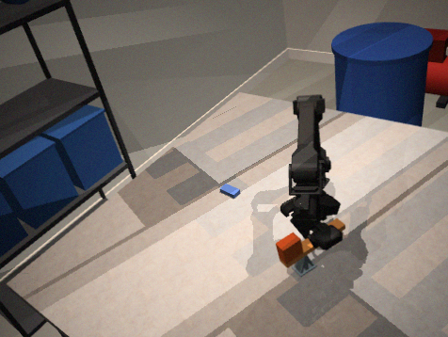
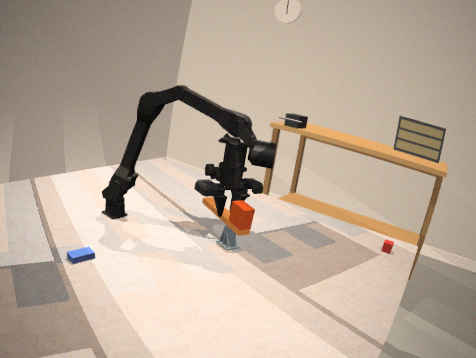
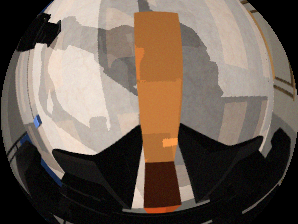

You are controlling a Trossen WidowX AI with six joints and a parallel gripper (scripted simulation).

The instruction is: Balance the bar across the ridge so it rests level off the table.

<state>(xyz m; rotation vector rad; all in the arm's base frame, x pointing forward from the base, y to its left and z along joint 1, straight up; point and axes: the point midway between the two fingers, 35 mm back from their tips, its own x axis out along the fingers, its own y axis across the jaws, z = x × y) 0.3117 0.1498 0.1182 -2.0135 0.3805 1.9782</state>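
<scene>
Taking the grey-blue ridge stand [image 1: 304,267] [image 2: 228,239] as landmark: the orange bar [image 1: 337,225] [image 2: 210,203] [image 3: 159,65] is found above it, with the end bearing a red-orange block [image 1: 289,249] [image 2: 242,215] [image 3: 162,210] over the stand and the other end reaching out past it. The gripper [image 1: 325,236] [image 2: 226,212] [image 3: 158,128] is clamped on the bar, between block and far end. Contact between bar and stand cannot be determined. A blue block [image 1: 230,190] [image 2: 81,255] [image 3: 37,121] lies on the table [image 1: 141,278] [image 2: 165,310], well apart from the stand.
</scene>
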